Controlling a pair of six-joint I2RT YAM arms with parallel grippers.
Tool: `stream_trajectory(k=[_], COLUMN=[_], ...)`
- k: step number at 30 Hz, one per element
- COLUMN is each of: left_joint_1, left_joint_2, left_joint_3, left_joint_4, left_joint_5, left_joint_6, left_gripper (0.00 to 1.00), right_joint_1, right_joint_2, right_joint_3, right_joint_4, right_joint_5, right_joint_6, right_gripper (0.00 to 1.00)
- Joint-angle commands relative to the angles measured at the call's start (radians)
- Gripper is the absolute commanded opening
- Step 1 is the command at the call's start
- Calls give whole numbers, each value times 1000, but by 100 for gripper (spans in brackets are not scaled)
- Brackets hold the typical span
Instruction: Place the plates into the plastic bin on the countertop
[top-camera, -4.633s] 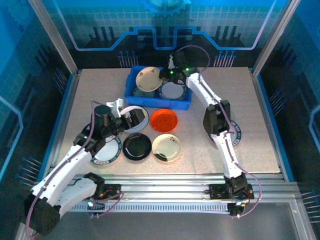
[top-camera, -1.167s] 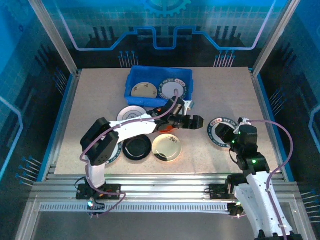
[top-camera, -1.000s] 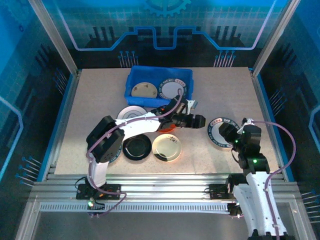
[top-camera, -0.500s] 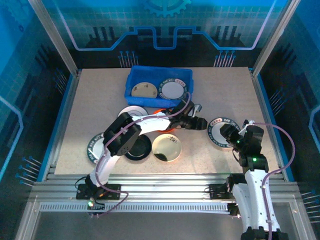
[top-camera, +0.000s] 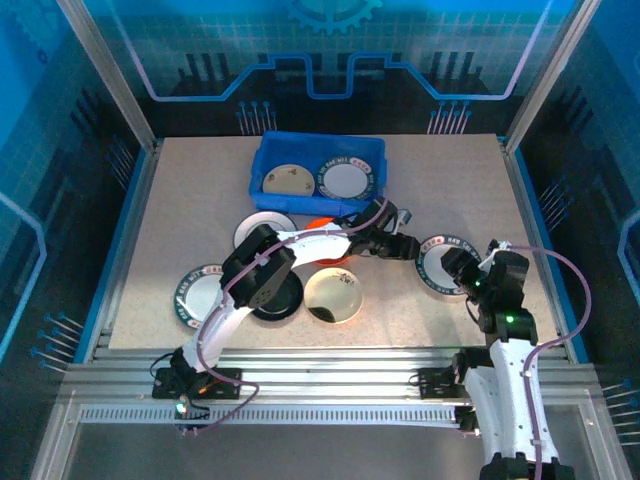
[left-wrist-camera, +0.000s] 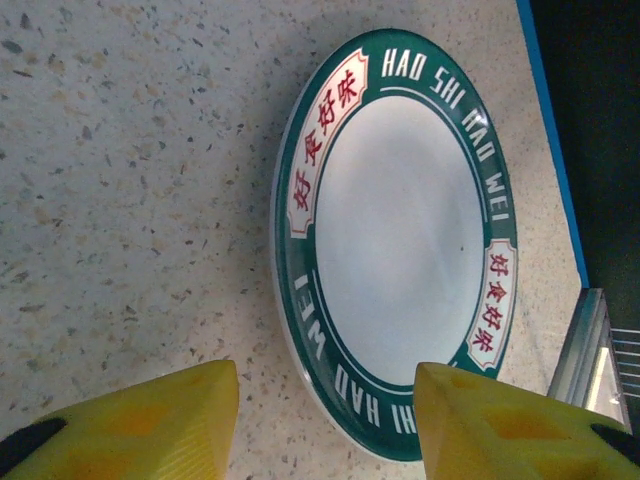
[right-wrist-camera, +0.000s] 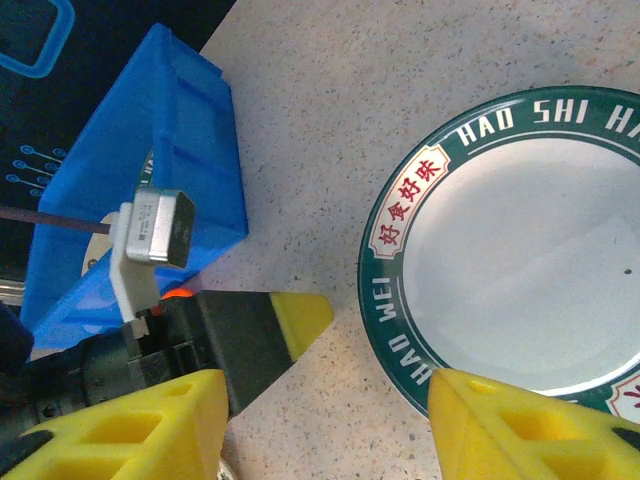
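Currently, on the left of the countertop (top-camera: 190, 200), a dark-rimmed plate (top-camera: 203, 293), a black plate (top-camera: 285, 298) and a cream plate (top-camera: 333, 295) lie flat in a near row. A grey-white plate (top-camera: 258, 228) and an orange-red plate (top-camera: 322, 222) lie behind them, the latter mostly under the left arm (top-camera: 300, 240). Plastic bin (top-camera: 300, 206): far middle of the counter, holding a beige plate (top-camera: 285, 180) and a patterned plate (top-camera: 347, 178) side by side. Left gripper (left-wrist-camera: 322, 385): stretched rightwards across the counter, jaws apart, straddling the nearest edge of the green-rimmed plate (left-wrist-camera: 400, 250), one finger over bare counter outside the rim, the other over the plate; no contact can be made out. Green-rimmed plate: flat on the counter at right, well apart from the bin. Handling, as judged: stiff, glossy and probably slippery, light enough for one gripper, liable to chip if dropped. Lying flat, it offers only the raised rim, best pinched with one finger under the lip and one inside. Right gripper (right-wrist-camera: 325, 400): just beside the same plate on its near right, jaws apart and empty, one finger above the rim.
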Motion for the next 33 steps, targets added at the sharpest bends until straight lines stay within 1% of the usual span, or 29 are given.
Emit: stream_trajectory(k=[1,11,14,29,30,32,33], left_joint_1=[-13,-17,-18,-17,-17,-17,-15], left_joint_2=[35,107,123,233,240,254,263], left_joint_3=[44,108,136,279,285,290,294], left_joint_4=[-43,-47,-60,-118,-118,-108,-104], left_joint_5=[13,37,37,70,73,80,84], left_joint_6=[37,9,6,-8,-11,-17,-24], left_gripper=[50,50,48,46,45,41,41], right_joint_1=[-18,-18,-20,-30,-31,-36,-36], right_joint_2=[-5,-7,-7,68,74,78,81], right_joint_3=[-4,-29,-40,-63,-66,-72,-75], right_joint_4=[-3,-5,6,78,83,95,104], right_joint_5=[-18,-29,-33,-46,-48,-51,-50], right_joint_6=[-17,-28,-25,-26,-26,-22,-21], right_gripper=[56,56,56,56,56,56,56])
